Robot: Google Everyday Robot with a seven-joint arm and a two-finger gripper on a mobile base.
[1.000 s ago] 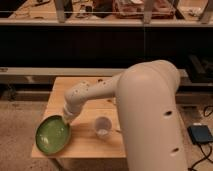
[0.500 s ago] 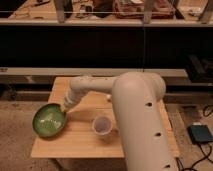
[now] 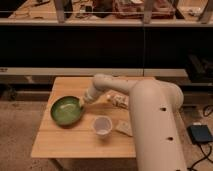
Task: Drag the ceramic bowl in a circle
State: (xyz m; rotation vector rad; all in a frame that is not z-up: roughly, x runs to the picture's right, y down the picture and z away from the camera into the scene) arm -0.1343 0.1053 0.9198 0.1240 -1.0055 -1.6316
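On the left half of the table (image 3: 54, 141) the ceramic bowl (image 3: 65, 111) was seen, sitting flat and upright, with its left rim not far from the table's left edge. The tool (image 3: 83, 103) was set at the bowl's right rim with its fingers pressed together. The rim appeared to be pinched between them, though the contact itself could not be made out with certainty. The white arm (image 3: 150, 120) was stretched leftward across the table from the right of the scene.

A white cup (image 3: 102, 125) was stood nearer and to the right of the bowl, close to it but apart. A flat packet (image 3: 119, 100) was laid beside the arm on the far side of the cup, and a second packet (image 3: 125, 128) just right of the cup.

The step in hand was judged to be the circular drag itself, with the bowl led by its rim. For this to be done well, the bowl would need to be slid with its base flat on the wood, not tipped or lifted by the pinched edge. Since the glaze looked glossy, a firm grip and a slow, even pace would be advised, so that the rim is not lost partway round. The circle should be drawn tight. Little room was left toward the table's left edge, and the cup was placed where a wide sweep to the near right could knock it. Each arc should be blended smoothly into the next, so that no jerk is passed to the rim.
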